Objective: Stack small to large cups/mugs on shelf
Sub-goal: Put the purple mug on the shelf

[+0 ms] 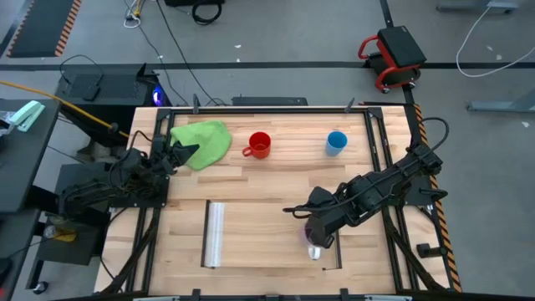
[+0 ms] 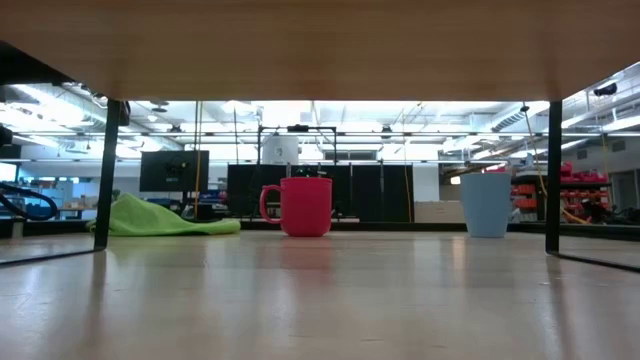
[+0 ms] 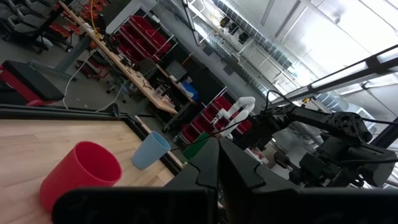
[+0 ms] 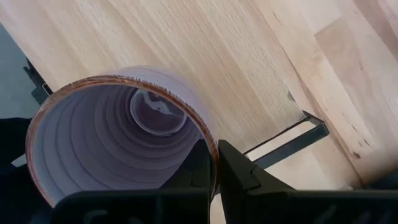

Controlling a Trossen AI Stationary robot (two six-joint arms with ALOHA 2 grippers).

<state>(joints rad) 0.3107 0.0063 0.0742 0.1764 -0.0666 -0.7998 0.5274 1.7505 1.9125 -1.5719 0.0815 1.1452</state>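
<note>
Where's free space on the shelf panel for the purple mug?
The shelf is bare between the clear plastic strip and the right gripper, which is shut on the purple mug near the panel's dark-bar end. The back row is crowded: green cloth, red mug, light-blue cup. The left gripper sits by the cloth.

Right gripper (image 1: 318, 237) jaws clamped, arm bent inward; left gripper (image 1: 177, 155) jaws closed

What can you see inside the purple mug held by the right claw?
The right wrist view looks into the purple mug: ribbed walls, a round bottom, nothing in it. The right claw pinches its rim, covering that bit of wall.
</note>
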